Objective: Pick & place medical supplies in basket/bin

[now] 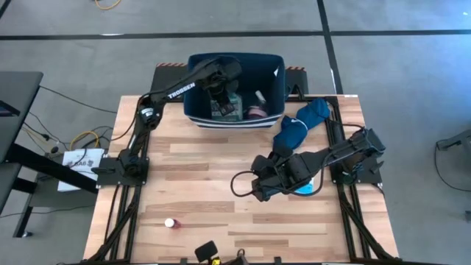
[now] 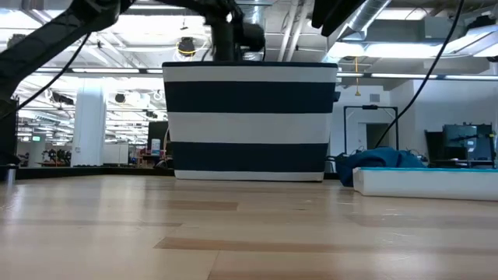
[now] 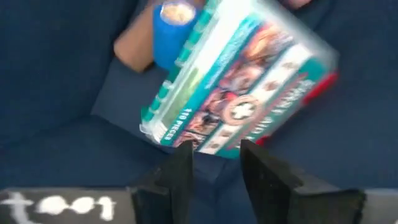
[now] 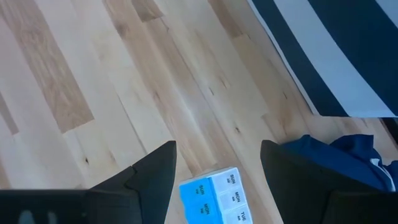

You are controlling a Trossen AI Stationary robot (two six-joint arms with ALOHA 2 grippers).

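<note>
The dark navy bin (image 1: 235,65) stands at the table's far edge and shows striped in the low view (image 2: 249,117). My left gripper (image 3: 214,155) is open and reaches down into it (image 1: 219,82). The green-white-red box (image 3: 242,87) lies tilted and blurred just beyond its fingertips, over a blue roll (image 3: 171,25) and a brown piece (image 3: 130,46). The pink roll (image 1: 256,112) rests on the bin floor. My right gripper (image 4: 214,165) hangs open above the table (image 1: 259,188), and the light blue pill organizer (image 4: 214,196) lies flat beneath it (image 1: 305,189). A tiny red-white bottle (image 1: 171,222) lies near the table's near edge.
A large soft blue cloth (image 1: 298,125) is heaped between the bin's right corner and the right arm, and it also shows in the low view (image 2: 381,159). A small black-and-yellow object (image 1: 207,252) sits at the near edge. Bare wood spreads over the table's middle and left (image 1: 191,169).
</note>
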